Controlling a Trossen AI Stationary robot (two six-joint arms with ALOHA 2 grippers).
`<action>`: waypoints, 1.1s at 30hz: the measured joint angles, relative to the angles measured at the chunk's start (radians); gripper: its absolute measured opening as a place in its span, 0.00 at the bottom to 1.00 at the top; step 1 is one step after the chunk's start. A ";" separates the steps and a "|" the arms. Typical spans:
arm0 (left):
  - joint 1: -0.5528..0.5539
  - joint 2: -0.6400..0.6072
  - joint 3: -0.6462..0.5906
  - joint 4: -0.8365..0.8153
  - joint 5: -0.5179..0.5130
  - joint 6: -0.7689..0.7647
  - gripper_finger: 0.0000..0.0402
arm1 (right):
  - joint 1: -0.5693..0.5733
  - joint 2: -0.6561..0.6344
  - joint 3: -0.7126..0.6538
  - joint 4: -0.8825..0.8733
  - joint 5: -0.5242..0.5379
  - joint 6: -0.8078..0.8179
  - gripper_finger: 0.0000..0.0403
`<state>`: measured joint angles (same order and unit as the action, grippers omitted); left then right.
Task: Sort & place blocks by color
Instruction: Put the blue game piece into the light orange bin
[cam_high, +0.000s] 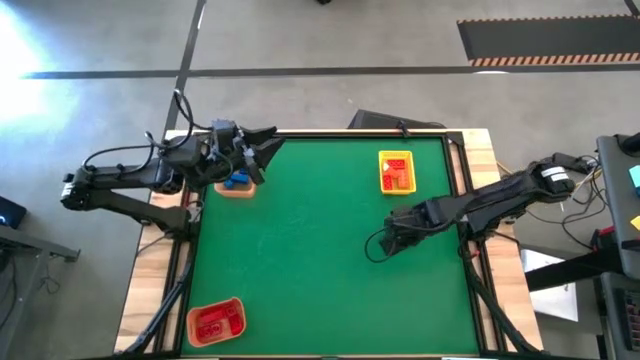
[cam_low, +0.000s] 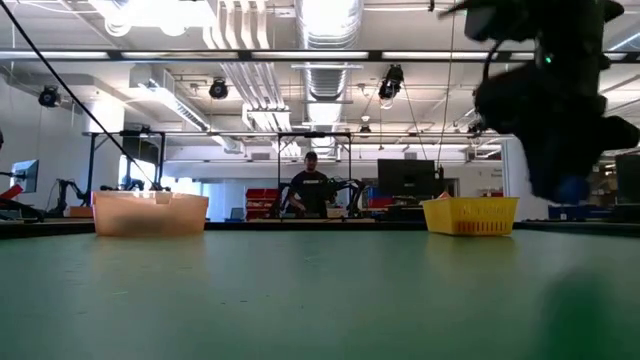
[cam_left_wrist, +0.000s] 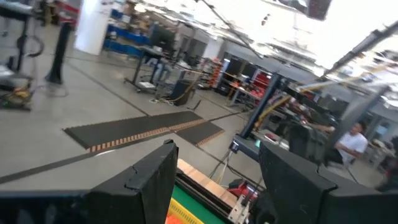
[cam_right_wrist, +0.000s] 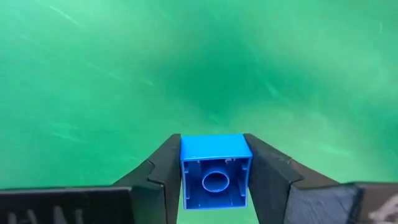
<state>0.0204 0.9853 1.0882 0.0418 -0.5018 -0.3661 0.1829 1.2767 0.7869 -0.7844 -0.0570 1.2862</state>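
My right gripper (cam_high: 385, 240) points steeply down over the green mat's right half and is shut on a small blue block (cam_right_wrist: 214, 171). In the low view the block (cam_low: 570, 188) shows at the fingertips, above the mat. My left gripper (cam_high: 265, 140) stands open and level at the table's far left, above the tan tray (cam_high: 237, 187), which holds a blue block (cam_high: 238, 181). Nothing is between its fingers (cam_left_wrist: 149, 180). The yellow tray (cam_high: 396, 172) holds red and orange blocks. Red blocks lie in the orange tray (cam_high: 215, 320). My right gripper pinches the blue block by two opposite side walls (cam_right_wrist: 184, 168) between its two fingers (cam_right_wrist: 267, 171). The fingers come from above, slanting down. The block's hollow underside (cam_right_wrist: 216, 182) faces the wrist camera. The block hangs clear of the mat.
The tan tray (cam_low: 150, 212) and the yellow tray (cam_low: 472, 215) stand along the mat's far edge, and the orange tray is at the near left corner. Bare green mat (cam_high: 310, 260) spreads between them. A person (cam_low: 312, 190) stands in the room beyond the table.
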 joint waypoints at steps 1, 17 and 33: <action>0.000 0.007 0.000 0.004 0.019 0.012 0.52 | 0.000 -0.026 0.007 0.013 0.029 0.006 0.31; -0.014 0.166 0.010 0.052 0.315 0.119 0.52 | 0.000 -0.269 0.015 0.808 0.329 -0.241 0.31; -0.070 0.305 0.080 0.065 0.388 0.392 0.77 | -0.051 -0.134 0.014 1.321 0.208 -0.229 0.31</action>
<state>-0.0498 1.2903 1.1686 0.1068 -0.1142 0.0260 0.1317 1.1423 0.8005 0.5364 0.1512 1.0571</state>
